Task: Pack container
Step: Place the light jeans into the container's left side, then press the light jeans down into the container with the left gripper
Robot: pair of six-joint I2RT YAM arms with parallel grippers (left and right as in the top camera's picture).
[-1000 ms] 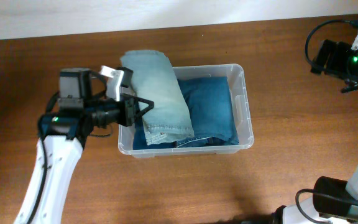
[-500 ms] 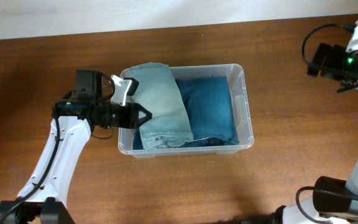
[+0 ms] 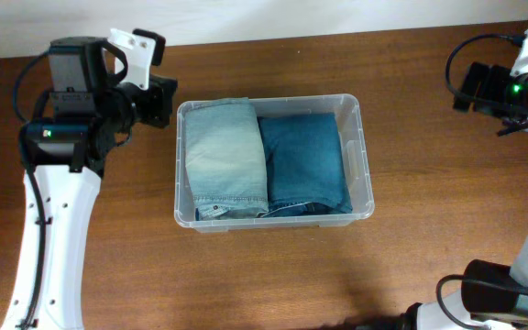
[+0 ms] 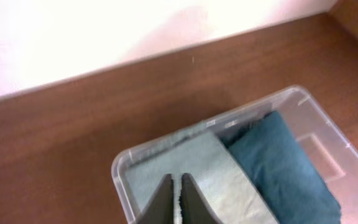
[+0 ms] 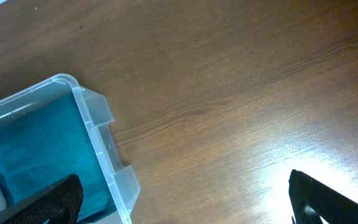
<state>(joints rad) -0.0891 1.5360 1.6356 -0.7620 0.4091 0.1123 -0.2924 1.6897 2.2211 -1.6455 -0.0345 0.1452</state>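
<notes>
Table (image 3: 246, 275): container (image 3: 363, 151) mid-table, nearer the far edge, holds light jeans (image 3: 223, 151) and dark jeans (image 3: 305, 156). Left gripper (image 4: 176, 180) off its left end, pinched together, empty. Right gripper (image 5: 184, 183) near far-right corner, wide. Packing looks done; next probably parking arms.

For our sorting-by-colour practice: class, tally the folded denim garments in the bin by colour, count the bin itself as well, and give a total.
Light blue folded denim garment: 1
Dark blue folded denim garment: 1
Clear container: 1
Total: 3
</notes>
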